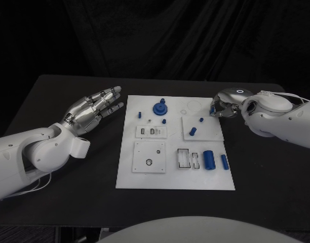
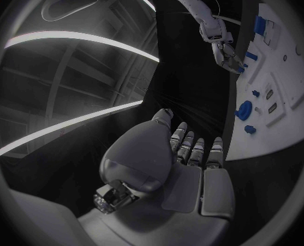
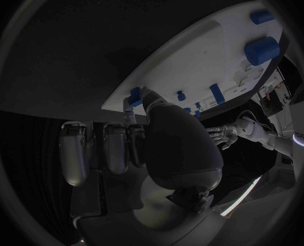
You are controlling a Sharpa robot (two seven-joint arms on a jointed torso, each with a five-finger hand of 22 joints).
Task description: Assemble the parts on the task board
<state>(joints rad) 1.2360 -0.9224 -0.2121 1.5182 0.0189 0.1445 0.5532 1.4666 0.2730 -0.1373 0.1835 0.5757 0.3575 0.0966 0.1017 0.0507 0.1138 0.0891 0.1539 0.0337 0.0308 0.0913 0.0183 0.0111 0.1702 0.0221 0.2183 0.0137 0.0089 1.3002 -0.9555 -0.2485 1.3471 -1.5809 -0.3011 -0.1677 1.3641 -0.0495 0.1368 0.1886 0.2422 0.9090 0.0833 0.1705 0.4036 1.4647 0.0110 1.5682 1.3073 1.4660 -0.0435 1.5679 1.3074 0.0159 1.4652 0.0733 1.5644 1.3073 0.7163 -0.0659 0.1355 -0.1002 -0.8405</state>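
Task board (image 1: pixel 176 177), the white plate, lay in the middle of the black table (image 1: pixel 67 91) in the head view. On it were a blue round knob (image 1: pixel 158 108) near the far edge, two small blue pegs (image 1: pixel 193 130) on a raised white square, and a large blue cylinder (image 1: pixel 208 159) beside a slimmer blue pin (image 1: pixel 224 162) toward the near right. The left hand (image 1: pixel 93 109) hovered just left of the board, fingers stretched out and apart, holding nothing. The right hand (image 1: pixel 224 107) sat at the board's far right edge, fingers curled around a small blue piece (image 1: pixel 212 109).

From the left wrist, the left hand's fingers (image 2: pixel 196 147) lay straight and bare, with the board off beyond them (the knob (image 2: pixel 244 110) plain to see).

From the right wrist, the right hand (image 3: pixel 135 142) pinched the blue piece (image 3: pixel 135 97) at the board's rim (image 3: pixel 124 101); the cylinder (image 3: pixel 261 50) lay farther along.
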